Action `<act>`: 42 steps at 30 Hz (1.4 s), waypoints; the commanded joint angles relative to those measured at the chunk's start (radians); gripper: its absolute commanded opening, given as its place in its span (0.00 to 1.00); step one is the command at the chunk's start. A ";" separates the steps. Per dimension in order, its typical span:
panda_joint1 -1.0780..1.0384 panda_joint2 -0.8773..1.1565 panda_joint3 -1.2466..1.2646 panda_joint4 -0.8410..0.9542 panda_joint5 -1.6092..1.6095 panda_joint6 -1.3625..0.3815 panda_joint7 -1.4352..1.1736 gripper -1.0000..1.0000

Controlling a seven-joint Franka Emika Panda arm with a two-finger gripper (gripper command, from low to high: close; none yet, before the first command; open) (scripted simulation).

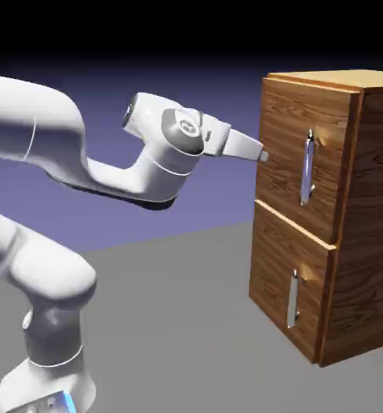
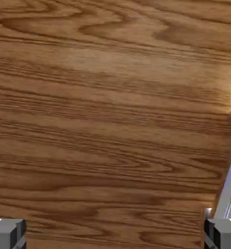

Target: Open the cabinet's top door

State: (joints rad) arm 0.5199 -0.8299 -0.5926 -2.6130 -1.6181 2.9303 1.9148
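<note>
The top door [image 1: 295, 173] forms the upper part of the cabinet [image 1: 376, 193], at the exterior view's right, and I see it lying closed against the cabinet's front. Its handle [image 1: 308, 168], a silver bar, stands upright on the half of the cabinet's front toward the exterior view's right. The lower door [image 1: 285, 270], also closed, sits directly beneath on the cabinet, with a shorter upright handle of its own, the small handle [image 1: 293, 298]. Just before the cabinet's front, at the height of the top door, I have the gripper [image 1: 264, 156], on the side of the door away from the bar; whether its tips touch the wood I cannot tell. In the hand view I read its two fingers as spread wide, with nothing held: only wood grain shows in the gap between them, and part of the silver bar enters at the picture's right edge, beside and above one fingertip. The gripper tilts slightly downward as it points at the cabinet. Farther out from the cabinet, toward the exterior view's left, my white arm [image 1: 158, 165] bends back from the wrist, and its base [image 1: 53, 383] stands well apart from the cabinet. The grey table [image 1: 178, 323] extends beneath both, and a blue-violet backdrop [image 1: 218, 210] lies behind the cabinet.
</note>
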 commanded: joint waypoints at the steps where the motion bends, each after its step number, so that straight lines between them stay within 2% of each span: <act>1: 0.014 -0.007 -0.016 0.005 -0.044 -0.003 0.032 1.00; 29: 0.394 -0.202 -0.460 0.153 -1.255 -0.083 0.910 1.00; 35: 0.571 -0.135 -0.560 0.280 -1.279 -0.117 0.927 1.00; 36: 0.571 -0.135 -0.560 0.281 -1.279 -0.117 0.927 0.00; 42: 0.390 -0.069 -0.410 0.151 -1.195 -0.227 0.983 0.00</act>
State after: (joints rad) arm 0.9096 -0.8994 -1.0024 -2.4613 -2.8144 2.7042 2.8973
